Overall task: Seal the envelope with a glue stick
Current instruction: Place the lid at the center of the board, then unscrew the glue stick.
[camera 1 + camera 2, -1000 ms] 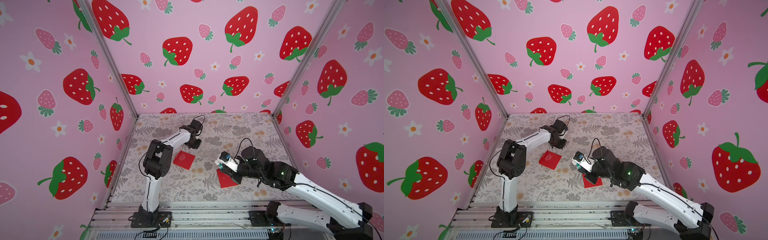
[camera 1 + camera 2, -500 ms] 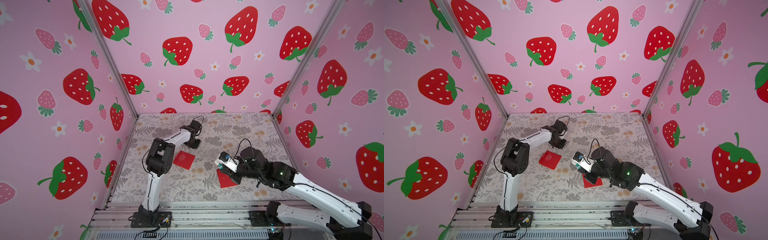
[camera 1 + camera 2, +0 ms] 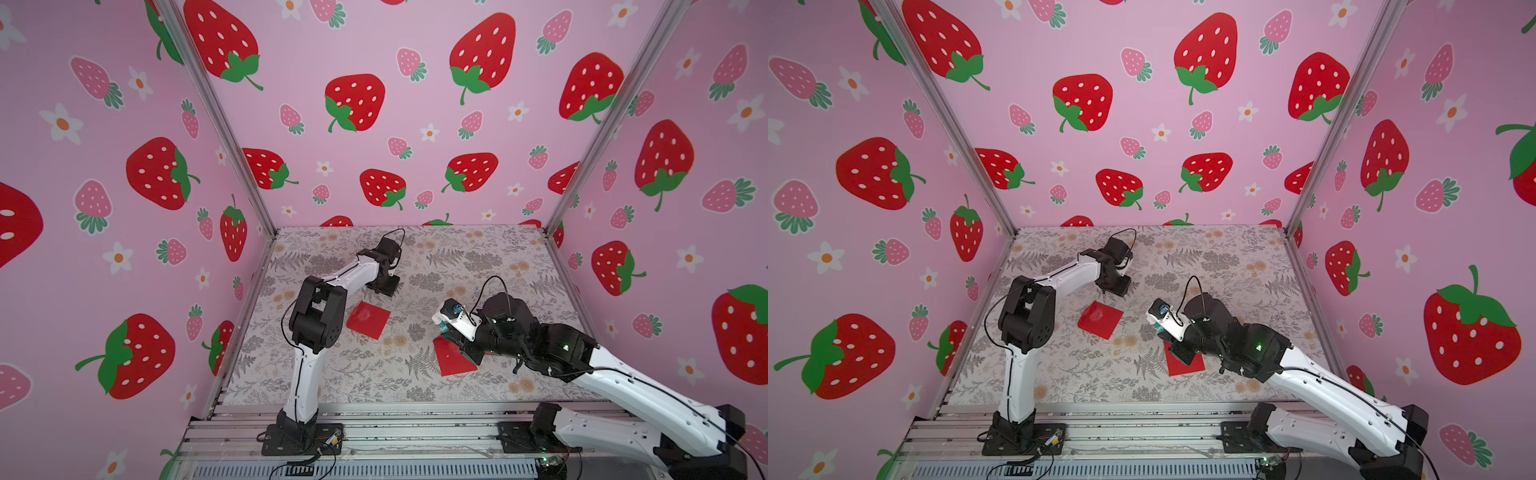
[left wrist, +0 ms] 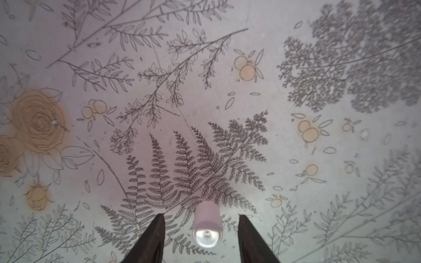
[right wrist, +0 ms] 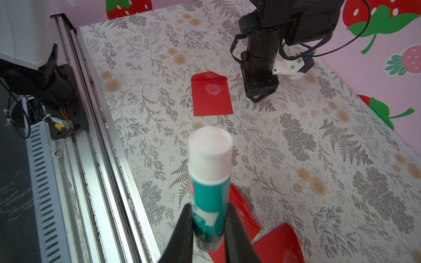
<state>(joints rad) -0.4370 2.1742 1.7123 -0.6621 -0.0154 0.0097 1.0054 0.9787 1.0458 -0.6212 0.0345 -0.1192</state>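
My right gripper [image 5: 209, 205] is shut on the glue stick [image 5: 209, 173], a white tube with a teal label and its bare white end pointing away from the jaws. In both top views it hovers over the far corner of a red envelope [image 3: 455, 359] with a raised flap [image 5: 273, 246]. A second red envelope [image 3: 368, 320] lies flat at mid-table with a pale smear [image 5: 213, 90]. My left gripper [image 4: 201, 216] is low at the table behind it [image 3: 386, 286], open. A small white cap [image 4: 206, 224] sits between its fingers, touching neither.
The floral table mat [image 3: 478, 257] runs back to the pink strawberry walls. An aluminium rail [image 3: 374, 432] with both arm bases lines the front edge. The left arm's black elbow [image 3: 318, 316] stands just left of the mid-table envelope.
My left gripper's jaws have opened off the white cap at the same spot, and the left elbow has shifted a little. The right arm and glue stick have stayed put.
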